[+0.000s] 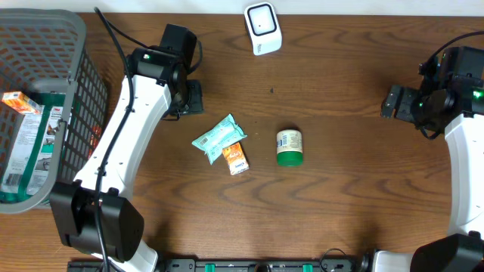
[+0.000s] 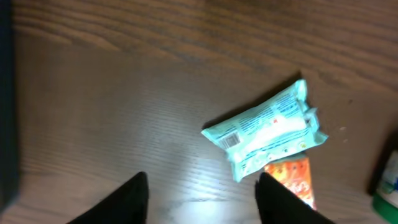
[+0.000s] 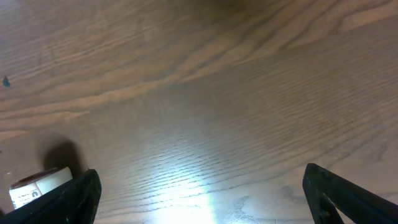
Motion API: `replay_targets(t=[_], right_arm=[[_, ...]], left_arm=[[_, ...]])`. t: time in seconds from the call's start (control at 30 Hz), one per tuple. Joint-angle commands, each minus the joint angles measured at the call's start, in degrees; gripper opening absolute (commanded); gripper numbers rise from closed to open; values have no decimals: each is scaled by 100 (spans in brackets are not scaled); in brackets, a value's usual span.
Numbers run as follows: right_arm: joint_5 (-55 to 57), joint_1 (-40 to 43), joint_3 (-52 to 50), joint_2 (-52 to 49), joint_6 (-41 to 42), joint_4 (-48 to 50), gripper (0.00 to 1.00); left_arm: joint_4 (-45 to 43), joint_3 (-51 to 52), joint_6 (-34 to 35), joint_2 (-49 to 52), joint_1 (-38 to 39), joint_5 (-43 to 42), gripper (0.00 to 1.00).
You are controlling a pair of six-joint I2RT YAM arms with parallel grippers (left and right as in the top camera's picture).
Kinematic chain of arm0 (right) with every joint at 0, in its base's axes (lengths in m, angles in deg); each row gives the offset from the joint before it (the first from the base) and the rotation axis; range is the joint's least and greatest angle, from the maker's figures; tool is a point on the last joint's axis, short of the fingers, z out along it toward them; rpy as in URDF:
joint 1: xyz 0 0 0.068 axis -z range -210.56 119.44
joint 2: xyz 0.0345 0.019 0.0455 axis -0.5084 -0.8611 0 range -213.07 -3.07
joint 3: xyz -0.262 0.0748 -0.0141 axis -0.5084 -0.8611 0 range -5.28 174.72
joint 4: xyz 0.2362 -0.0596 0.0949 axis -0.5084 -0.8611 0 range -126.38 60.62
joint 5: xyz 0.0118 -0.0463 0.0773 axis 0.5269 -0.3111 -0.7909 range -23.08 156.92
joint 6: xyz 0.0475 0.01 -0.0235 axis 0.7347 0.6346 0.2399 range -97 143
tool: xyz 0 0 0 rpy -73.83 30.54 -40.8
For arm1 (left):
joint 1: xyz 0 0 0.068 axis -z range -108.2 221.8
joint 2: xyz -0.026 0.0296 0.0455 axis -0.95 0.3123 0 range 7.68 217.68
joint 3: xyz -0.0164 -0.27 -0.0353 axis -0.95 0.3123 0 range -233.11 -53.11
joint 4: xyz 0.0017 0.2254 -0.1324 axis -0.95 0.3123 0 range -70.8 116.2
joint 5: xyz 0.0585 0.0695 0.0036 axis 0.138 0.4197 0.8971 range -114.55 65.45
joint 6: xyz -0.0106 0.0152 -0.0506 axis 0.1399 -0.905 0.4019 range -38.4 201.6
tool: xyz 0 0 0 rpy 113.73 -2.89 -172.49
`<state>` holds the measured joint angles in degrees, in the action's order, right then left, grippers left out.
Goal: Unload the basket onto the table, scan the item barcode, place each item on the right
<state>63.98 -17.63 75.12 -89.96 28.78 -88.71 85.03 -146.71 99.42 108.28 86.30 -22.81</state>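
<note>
Dark wood-grain table [image 1: 340, 211] fills every view, with a glare patch under each wrist camera and only a thin pale strip visible beyond it. A grey mesh basket [image 1: 76, 30] holding boxes sits at the far left corner, and the white scanner [image 1: 262, 28] stands at the middle of the far edge.

The likely item, a teal packet [image 1: 219, 137], lies near the table's centre. It partly overlaps an orange packet [image 1: 237, 157], and a green-lidded jar [image 1: 289, 146] sits just beside them toward the right edge. The left gripper [image 1: 195, 98] hovers between the packet and the far edge, its fingers partly apart and empty. The right gripper [image 1: 391, 102] sits near the right edge, spread wide with nothing in it.

The main risks, as I judge them:
- **Overlap:** closing on the teal packet could catch or drag the orange one along with it.
- **Soft wrapper:** it may crumple or slip, and a fold would hide the barcode [image 2: 230, 140] printed at one end.
- **Finger placement:** a finger landing on that end would block the scan.
</note>
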Motion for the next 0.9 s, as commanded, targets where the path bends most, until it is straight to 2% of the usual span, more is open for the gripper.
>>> replay_targets(t=[0.0,0.1,0.2,0.3,0.47,0.6,0.87], right_arm=[[83,7,42,-11,-72,-11,99],[83,4,42,-11,-72,-11,99],[85,4,42,-11,-72,-9,99],[83,4,42,-11,-72,-11,99],[83,4,42,-11,-72,-11,99],[83,4,42,-11,-72,-9,99],[83,4,42,-11,-72,-11,99]], left_arm=[[254,-782,-9,-448,-138,817,55],[299,-1696,-9,-870,-350,968,62],[275,-2557,-11,-1163,-710,1062,63],[216,-3226,-42,-1263,-1563,1143,63],[212,-3226,-227,-984,-3036,1141,68],[210,-3226,-216,-452,-3816,1137,70],[-7,-3226,28,925,-4345,1134,74]])
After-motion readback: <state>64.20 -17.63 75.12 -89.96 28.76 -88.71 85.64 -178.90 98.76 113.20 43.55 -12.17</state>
